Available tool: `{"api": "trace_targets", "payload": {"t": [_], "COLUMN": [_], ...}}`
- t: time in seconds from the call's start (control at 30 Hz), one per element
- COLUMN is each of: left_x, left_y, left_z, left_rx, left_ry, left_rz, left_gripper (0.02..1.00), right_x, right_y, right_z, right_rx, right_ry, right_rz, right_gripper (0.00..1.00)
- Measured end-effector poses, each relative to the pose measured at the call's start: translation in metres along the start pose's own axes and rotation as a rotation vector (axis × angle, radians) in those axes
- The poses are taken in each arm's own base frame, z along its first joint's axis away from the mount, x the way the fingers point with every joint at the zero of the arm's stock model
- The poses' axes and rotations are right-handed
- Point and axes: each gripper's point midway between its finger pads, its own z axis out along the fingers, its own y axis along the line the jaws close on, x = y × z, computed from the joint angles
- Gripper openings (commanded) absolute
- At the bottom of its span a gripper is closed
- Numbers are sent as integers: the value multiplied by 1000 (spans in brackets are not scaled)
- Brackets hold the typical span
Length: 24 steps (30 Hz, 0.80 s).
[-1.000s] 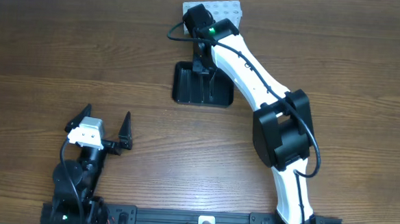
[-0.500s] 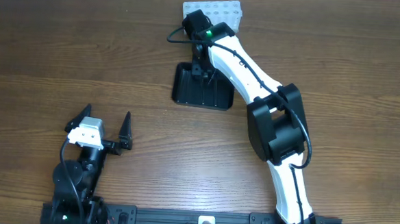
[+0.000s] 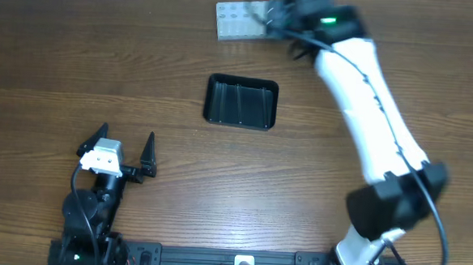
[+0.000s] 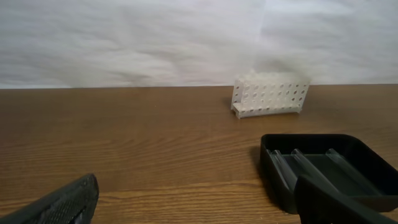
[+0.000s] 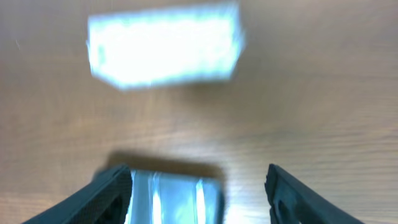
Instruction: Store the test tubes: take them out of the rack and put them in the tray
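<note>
Right arm was down over the tray (image 3: 208,98) 1.0 s and 0.5 s ago, with its gripper low at the tray's far side. Now it has pulled up and swung out toward the right end of the rack (image 3: 238,21), leaving the tray uncovered. Right gripper (image 5: 198,171) hangs high with its jaws spread wide and nothing between them; its wrist view is motion-blurred, with rack and tray edge below it. Test tubes (image 4: 305,165) lie flat in the tray's grooves, at least 3 clear ones in the left wrist view. The rack stands upright beyond the tray, apart from it, and no tube shows sticking out of its top, though small ones could be missed. Left gripper (image 3: 124,143) is parked near its base, well away from tray and rack, jaws wide apart and empty. Judgement: a tube was just dropped off and the right arm is retreating. Task looks done or close, pending a check of the rack holes.
</note>
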Motion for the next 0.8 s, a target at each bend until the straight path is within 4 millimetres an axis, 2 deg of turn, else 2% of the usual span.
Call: {"api": "trace_targets", "payload": {"t": [0.07, 0.17, 0.23, 0.33, 0.47, 0.57, 0.67, 0.8], "left_x": [0, 0, 0, 0, 0, 0, 0, 0], "left_y": [0, 0, 0, 0, 0, 0, 0, 0], "left_z": [0, 0, 0, 0, 0, 0, 0, 0], "left_rx": [0, 0, 0, 0, 0, 0, 0, 0], "left_ry": [0, 0, 0, 0, 0, 0, 0, 0], "left_rz": [0, 0, 0, 0, 0, 0, 0, 0], "left_gripper": [1000, 1000, 1000, 1000, 1000, 1000, 998, 1000], "right_x": [-20, -42, -46, -44, -16, 15, 51, 105], "right_y": [-26, -58, -72, -82, -95, -101, -108, -122], "right_z": [-15, -33, -49, -70, -102, -117, -126, -122], "right_rx": [31, 76, 92, 102, 109, 107, 108, 126], "right_ry": [-64, -155, -226, -306, -415, -483, -543, -578], "right_rz": [-3, -27, -53, -71, -83, -93, -94, -90], "right_gripper": [982, 993, 991, 993, 991, 993, 991, 991]}}
